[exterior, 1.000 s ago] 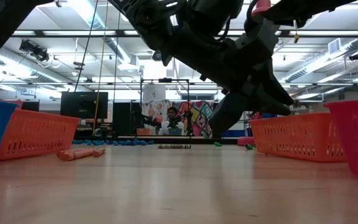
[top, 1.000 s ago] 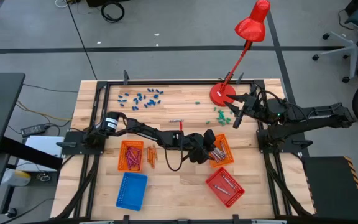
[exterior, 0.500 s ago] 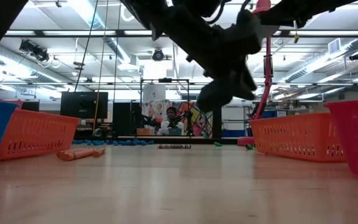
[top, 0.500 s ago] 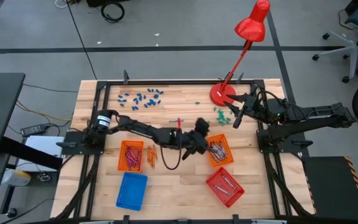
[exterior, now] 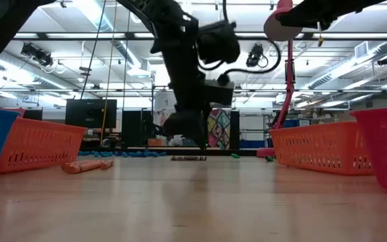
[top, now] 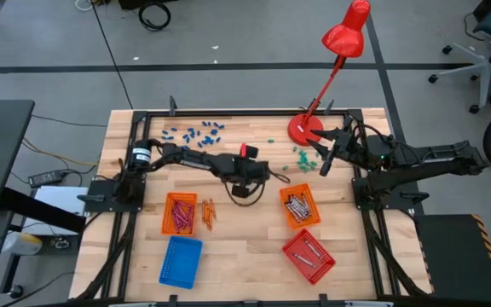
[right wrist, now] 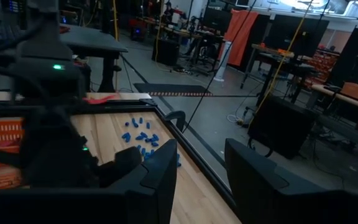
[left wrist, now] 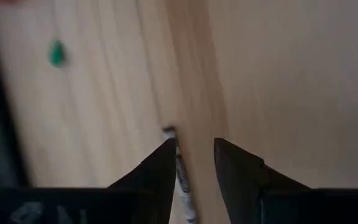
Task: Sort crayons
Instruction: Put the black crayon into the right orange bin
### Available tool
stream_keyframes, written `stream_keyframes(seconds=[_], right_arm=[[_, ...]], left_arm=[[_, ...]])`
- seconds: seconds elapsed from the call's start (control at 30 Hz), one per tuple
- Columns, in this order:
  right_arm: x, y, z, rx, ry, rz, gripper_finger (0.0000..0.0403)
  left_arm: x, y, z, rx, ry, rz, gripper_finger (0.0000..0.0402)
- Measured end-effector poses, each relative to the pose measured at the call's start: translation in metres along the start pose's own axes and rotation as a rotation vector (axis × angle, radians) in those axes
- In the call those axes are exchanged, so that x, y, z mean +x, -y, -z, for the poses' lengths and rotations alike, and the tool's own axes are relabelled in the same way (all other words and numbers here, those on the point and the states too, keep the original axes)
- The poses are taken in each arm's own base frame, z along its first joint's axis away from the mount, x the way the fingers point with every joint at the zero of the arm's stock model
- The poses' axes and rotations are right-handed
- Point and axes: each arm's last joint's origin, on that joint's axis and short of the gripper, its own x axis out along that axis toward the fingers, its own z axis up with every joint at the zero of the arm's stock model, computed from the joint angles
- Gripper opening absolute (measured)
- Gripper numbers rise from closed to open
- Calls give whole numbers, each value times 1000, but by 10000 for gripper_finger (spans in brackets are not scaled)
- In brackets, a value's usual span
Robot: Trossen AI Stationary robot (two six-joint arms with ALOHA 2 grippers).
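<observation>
**Reaching over a loose crayon in mid-desk**

Hovering above the middle of the desk [top: 237,256], the left end effector [top: 244,168] points down at a single grey crayon [left wrist: 182,177] lying flat on the wood. In the left wrist view that crayon shows in the gap between the two dark fingers [left wrist: 157,171], which stand apart, open, with nothing gripped. The low view shows the same crayon [exterior: 187,158] resting on the desk surface just below the hanging end effector [exterior: 183,128].

More crayons are already sorted: an orange basket [top: 179,213] on the left side holds pink ones, and a few orange crayons [top: 207,211] lie loose just beside its right wall. A second orange basket [top: 301,206] right of centre holds grey crayons [top: 297,207]. A red basket [top: 308,254] nearer the front edge holds a few more sticks. A blue basket [top: 181,261] sits at the front left.

Small blue pieces [top: 196,133] are scattered along the far left part of the desk, and small green pieces [top: 301,158] lie near the round base of a red lamp [top: 306,130].

The right end effector [top: 324,162] waits at the far right of the desk, beside the lamp base and near the green pieces; its fingers [right wrist: 157,180] stand apart and hold nothing.
</observation>
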Motion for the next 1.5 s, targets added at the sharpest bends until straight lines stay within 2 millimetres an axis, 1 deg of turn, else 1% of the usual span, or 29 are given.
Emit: stream_keyframes(seconds=[0.17, 0.27, 0.33, 0.47, 0.87, 0.97, 1.07, 1.27, 1.4, 1.5], right_arm=[[0, 0, 0, 0, 0, 0, 139], [0, 0, 0, -1, -1, 0, 139], [0, 0, 0, -2, -2, 0, 139], [0, 0, 0, -3, -2, 0, 139], [0, 0, 0, -2, -3, -1, 139], [0, 0, 0, -2, -2, -1, 139], [0, 0, 0, -2, -2, 0, 139], [0, 0, 0, -2, -2, -1, 139], [0, 0, 0, -1, -2, -1, 139], [0, 0, 0, -1, -2, -1, 139]], left_arm=[[15, -25, 16, -164, -5, 142, 121], [21, -37, 23, -231, -18, 149, 121], [23, -42, 27, -249, -24, 158, 121], [28, -47, 32, -284, -11, 243, 121], [30, -48, 40, -340, -64, 311, 117], [31, -50, 43, -376, -69, 351, 100], [32, -50, 45, -401, -78, 378, 73], [31, -50, 45, -391, -72, 386, 20], [32, -50, 44, -387, -66, 384, 13], [35, -47, 42, -381, -67, 377, 24]])
